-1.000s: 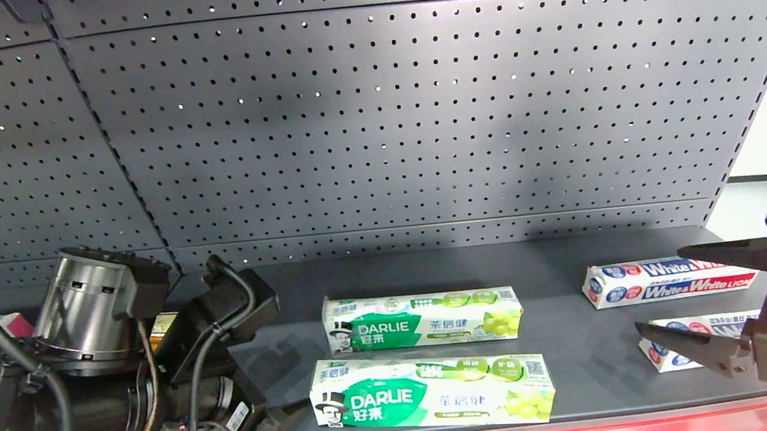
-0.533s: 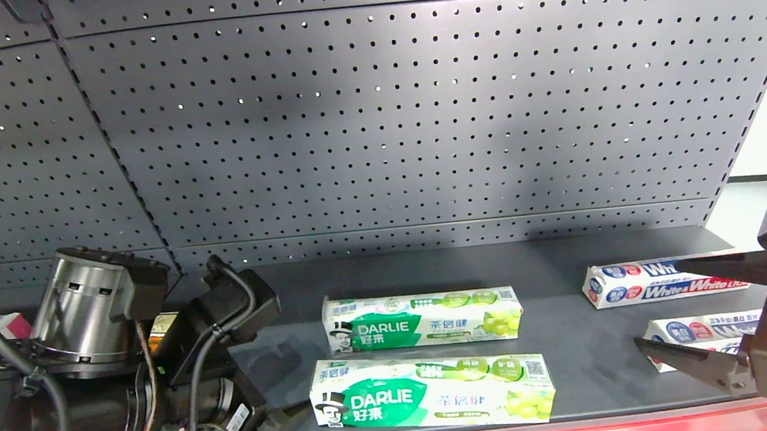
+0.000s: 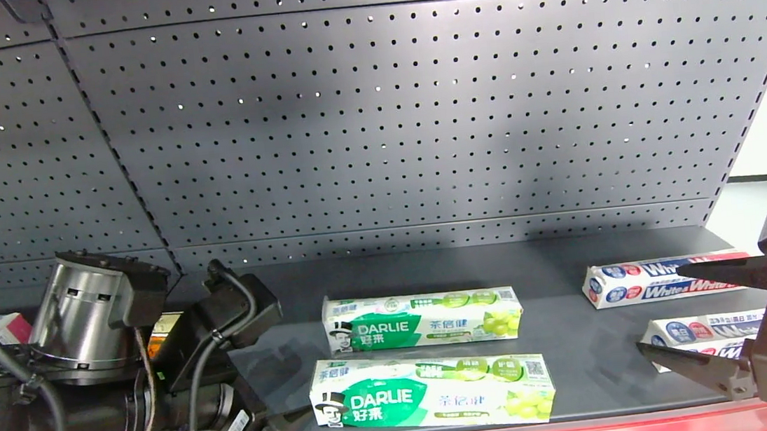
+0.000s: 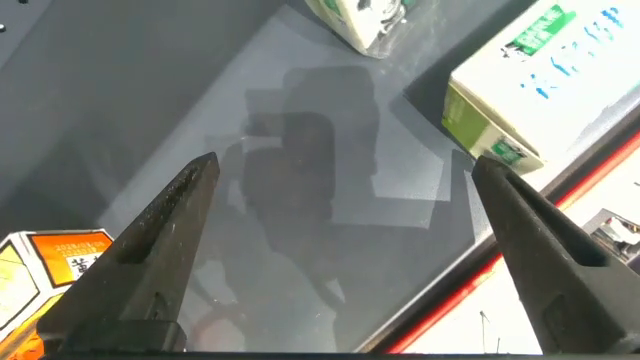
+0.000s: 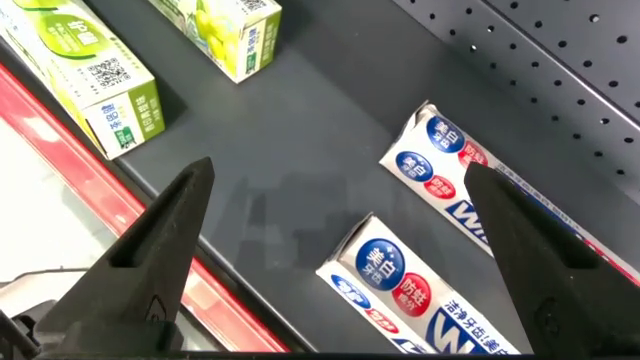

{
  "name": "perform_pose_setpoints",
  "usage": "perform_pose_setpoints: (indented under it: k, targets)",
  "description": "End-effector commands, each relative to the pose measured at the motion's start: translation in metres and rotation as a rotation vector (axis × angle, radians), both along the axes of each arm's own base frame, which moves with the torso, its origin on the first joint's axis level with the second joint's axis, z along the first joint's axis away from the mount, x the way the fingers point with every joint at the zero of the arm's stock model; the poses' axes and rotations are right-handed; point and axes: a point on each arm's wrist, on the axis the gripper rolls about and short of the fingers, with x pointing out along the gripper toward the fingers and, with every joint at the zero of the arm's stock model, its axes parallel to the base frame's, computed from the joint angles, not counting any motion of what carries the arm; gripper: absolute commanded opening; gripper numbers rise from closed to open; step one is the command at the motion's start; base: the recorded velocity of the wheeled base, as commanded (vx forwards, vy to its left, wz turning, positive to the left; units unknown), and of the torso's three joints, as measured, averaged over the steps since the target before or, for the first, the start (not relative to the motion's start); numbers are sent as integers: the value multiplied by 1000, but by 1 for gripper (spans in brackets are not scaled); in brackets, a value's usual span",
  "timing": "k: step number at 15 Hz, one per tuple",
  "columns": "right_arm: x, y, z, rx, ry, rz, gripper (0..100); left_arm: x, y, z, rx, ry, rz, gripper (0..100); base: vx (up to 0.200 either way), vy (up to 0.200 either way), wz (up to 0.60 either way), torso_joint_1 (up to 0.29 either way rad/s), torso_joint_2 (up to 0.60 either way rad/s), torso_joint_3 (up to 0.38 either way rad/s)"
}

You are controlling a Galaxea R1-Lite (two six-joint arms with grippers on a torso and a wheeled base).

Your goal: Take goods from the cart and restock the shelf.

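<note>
Head view: we see green boxes point(image 3: 421, 319) and white boxes point(image 3: 643, 280) lying flat on the shelf point(image 3: 570, 254), labels up (to face shoppers, we judge). Our right claw point(image 3: 660, 307) hangs wide and empty beside the white pair. The left claw point(image 4: 343, 168) gapes empty too, beside the green ones.

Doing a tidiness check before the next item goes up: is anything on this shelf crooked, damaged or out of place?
Nothing stands out. The rear green box, front green box, rear white box and front white box all lie flat on the shelf, lengthwise, apart, with no visible dents.
</note>
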Motion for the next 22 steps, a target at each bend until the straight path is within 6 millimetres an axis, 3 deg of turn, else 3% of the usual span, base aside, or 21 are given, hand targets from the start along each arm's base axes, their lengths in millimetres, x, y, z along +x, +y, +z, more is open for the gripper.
perform_pose_setpoints:
  k: [1, 22]
  targets:
    - [-1, 0, -1, -1, 1, 0, 100, -3, 2, -1, 1, 3, 1, 100, 0, 0, 0, 0, 0, 0]
    - [0, -2, -4, -4, 16, -11, 100, -3, 1, 0, -2, -1, 0, 100, 0, 0, 0, 0, 0, 0]
